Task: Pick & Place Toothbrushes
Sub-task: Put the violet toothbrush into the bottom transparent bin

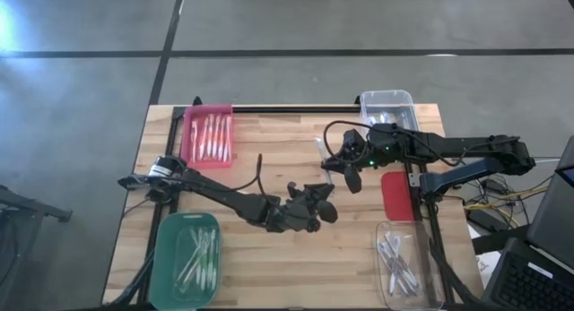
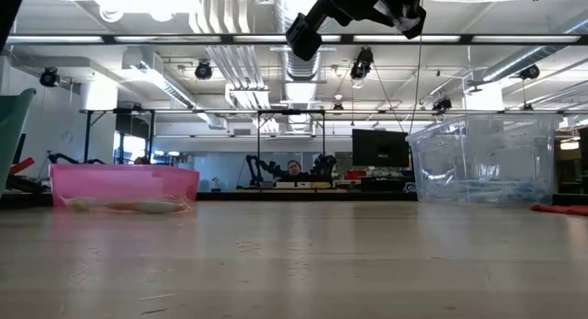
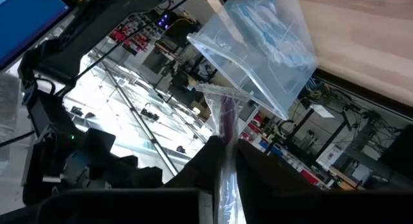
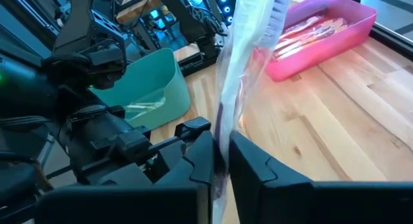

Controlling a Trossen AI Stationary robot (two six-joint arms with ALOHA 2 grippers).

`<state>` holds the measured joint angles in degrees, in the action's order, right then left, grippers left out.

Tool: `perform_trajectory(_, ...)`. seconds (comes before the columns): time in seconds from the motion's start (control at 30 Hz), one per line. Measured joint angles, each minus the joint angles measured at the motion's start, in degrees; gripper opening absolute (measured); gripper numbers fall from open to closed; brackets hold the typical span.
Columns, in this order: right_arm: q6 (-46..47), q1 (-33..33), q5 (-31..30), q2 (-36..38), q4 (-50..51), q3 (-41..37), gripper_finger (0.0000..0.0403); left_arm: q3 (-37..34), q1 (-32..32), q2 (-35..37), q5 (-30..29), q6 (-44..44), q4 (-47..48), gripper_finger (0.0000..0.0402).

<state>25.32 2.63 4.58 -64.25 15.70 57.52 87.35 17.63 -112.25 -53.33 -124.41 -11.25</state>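
1. The right pincer (image 4: 221, 161) is pinching a wrapped toothbrush (image 4: 248, 50), holding it at a slant above the middle of the counter (image 1: 269, 159).
2. The left pincer (image 3: 224, 169) is hanging mid-counter just beside the right one, pinching the same wrapped toothbrush (image 3: 226, 121).
3. More toothbrushes are lying in the pink bin (image 1: 210, 136), the green bin (image 1: 186, 257) and two clear bins (image 1: 388, 105), (image 1: 401, 266).
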Motion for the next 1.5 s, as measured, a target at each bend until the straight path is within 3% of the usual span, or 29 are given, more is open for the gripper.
perform_trajectory(0.2,0.0,0.0,-0.02,0.0,0.87,-0.07,0.0034,0.0,0.0,0.0,0.88,2.6,2.7,0.0045)
perform_trajectory(0.5,-1.34,1.42,-0.39,0.11,5.04,-0.09,0.0025,-0.07,0.37,0.0,1.78,17.25,3.27,0.009)
perform_trajectory(0.67,-1.33,2.98,-0.34,0.95,8.61,-0.09,0.0024,-0.07,1.36,-0.02,-0.58,31.21,3.31,0.0118)
perform_trajectory(0.83,0.01,3.47,-0.43,2.48,12.99,-0.09,0.0024,-0.46,2.4,1.0,-3.6,55.25,7.56,0.0129)
perform_trajectory(0.9,0.82,3.44,-0.48,3.15,14.52,-0.09,0.0024,-0.51,2.44,3.01,1.79,67.51,14.66,0.013)
perform_trajectory(1.0,2.69,3.26,-0.6,4.19,16.52,-0.09,0.0024,-0.74,1.5,6.79,18.58,85.35,25.25,0.0127)
perform_trajectory(1.07,4.48,2.98,-0.83,4.76,18.06,-0.09,0.0024,-1.91,0.0,9.47,30.62,94.58,27.89,0.0124)
perform_trajectory(1.17,6.6,1.9,-2.15,5.01,20.72,-0.09,0.0024,-5.46,-2.53,13.43,42.96,103.59,26.24,0.0119)
perform_trajectory(1.27,8.36,0.15,-3.88,4.92,24.14,-0.09,0.0024,-11.07,-4.11,17.54,47.53,108.27,20.44,0.0115)
perform_trajectory(1.5,16.52,-6.0,-6.34,4.63,31.4,-0.04,0.0023,-30.8,-4.81,27.44,47.84,112.02,-5.44,0.0115)
